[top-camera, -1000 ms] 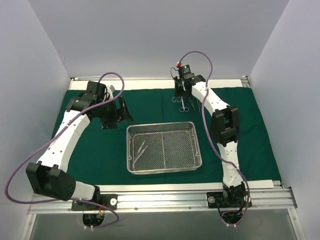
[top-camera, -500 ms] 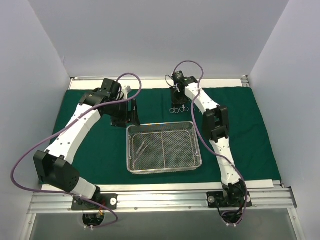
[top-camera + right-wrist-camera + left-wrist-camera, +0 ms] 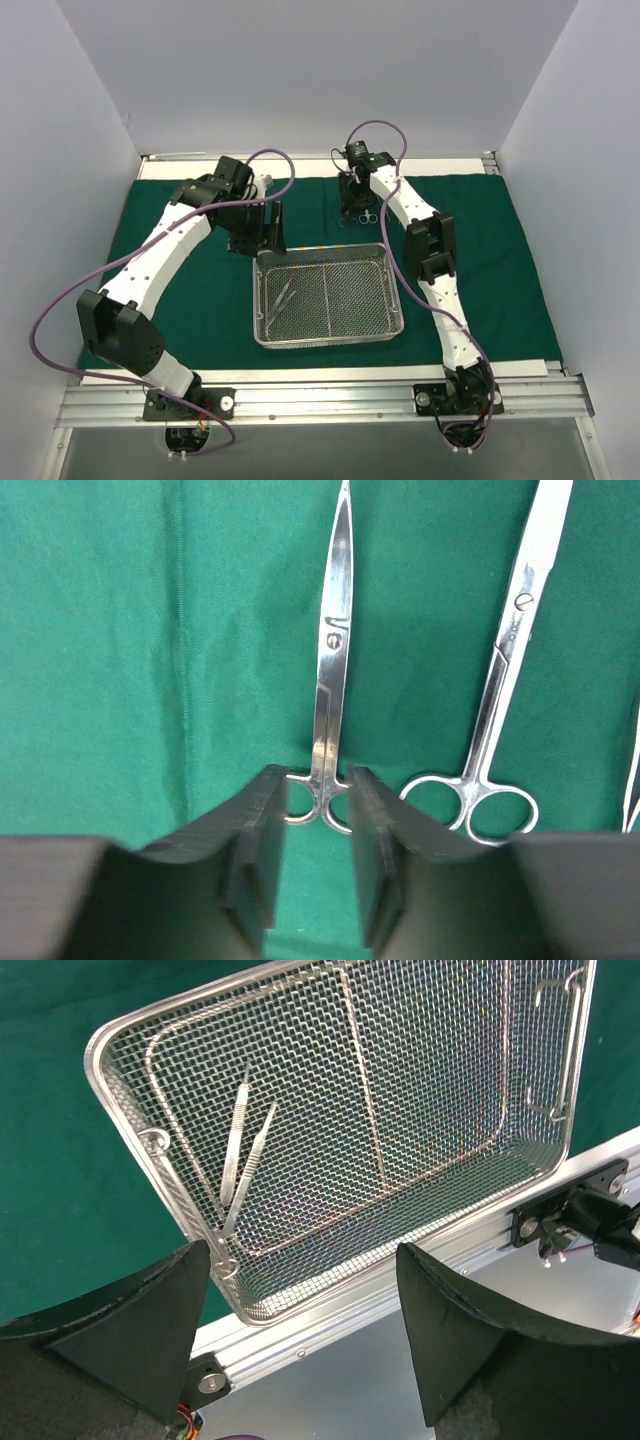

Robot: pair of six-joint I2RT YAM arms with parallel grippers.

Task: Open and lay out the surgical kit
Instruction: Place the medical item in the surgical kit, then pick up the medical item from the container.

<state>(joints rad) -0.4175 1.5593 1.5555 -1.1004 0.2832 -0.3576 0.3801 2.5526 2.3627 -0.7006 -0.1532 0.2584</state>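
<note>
Sits closer over the mesh tray [image 3: 420,1110] than a second ago with left gripper [image 3: 302,1255] spread empty, holds right gripper open over the rings of scissors on opened green cloth [image 3: 100,630] beside a second pair [image 3: 505,670], leaves two tweezers [image 3: 235,1145] in tray.

No legible text, label, brand or number anywhere. Tiny mark by pivot screw of scissors [image 3: 333,680] at 12 o'clock, unreadable.

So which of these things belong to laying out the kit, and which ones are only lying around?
Job: green drape, mesh tray, tweezers, scissors.
Just there: aluminium rail, purple cables.
</note>
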